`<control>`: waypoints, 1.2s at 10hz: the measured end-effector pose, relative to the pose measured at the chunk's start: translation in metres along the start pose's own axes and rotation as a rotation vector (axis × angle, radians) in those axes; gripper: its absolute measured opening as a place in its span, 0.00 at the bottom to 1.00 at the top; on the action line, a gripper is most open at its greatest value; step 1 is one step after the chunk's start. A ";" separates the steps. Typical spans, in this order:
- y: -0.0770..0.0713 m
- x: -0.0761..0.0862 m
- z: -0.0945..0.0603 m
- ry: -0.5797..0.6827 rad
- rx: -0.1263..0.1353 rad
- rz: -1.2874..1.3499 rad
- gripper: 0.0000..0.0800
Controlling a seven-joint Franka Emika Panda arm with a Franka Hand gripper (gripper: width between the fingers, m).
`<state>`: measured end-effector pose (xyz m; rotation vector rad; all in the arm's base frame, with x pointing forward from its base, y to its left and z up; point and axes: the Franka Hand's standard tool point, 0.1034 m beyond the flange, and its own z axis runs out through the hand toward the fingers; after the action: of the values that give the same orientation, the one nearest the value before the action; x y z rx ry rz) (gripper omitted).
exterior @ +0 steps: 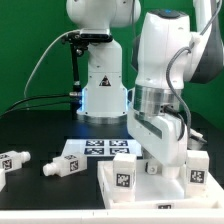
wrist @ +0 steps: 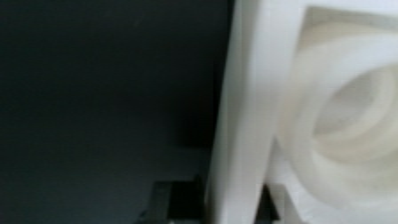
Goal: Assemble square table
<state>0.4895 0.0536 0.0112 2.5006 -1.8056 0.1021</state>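
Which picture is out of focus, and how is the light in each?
Wrist view: heavily blurred, the white slab too close, its edges soft against darkness. Exterior view: fairly sharp, evenly lit, the tags on the loose legs distinct.

Surface (exterior: 40, 130): black, matte. Robot base (exterior: 105, 95) stands at rear, approx. centre. Marker board (exterior: 97, 150) lies flat mid-surface, tags up. Two loose legs on ext. view's left, apart from each other: outer leg (exterior: 12, 160) near frame edge, inner leg (exterior: 62, 166) just beside the board. Slab (exterior: 150, 190) lies flat at front, ext. view's right, near the board. Wrist view: bare surface (wrist: 107, 100) alongside slab (wrist: 249, 100) wall.
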 end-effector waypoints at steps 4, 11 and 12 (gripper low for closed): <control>0.032 0.052 0.008 -0.075 -0.066 -0.429 0.10; -0.003 0.089 0.005 -0.057 -0.009 -1.080 0.10; -0.005 0.091 0.006 -0.057 -0.002 -1.131 0.10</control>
<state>0.5225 -0.0310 0.0135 3.0836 -0.1870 -0.0283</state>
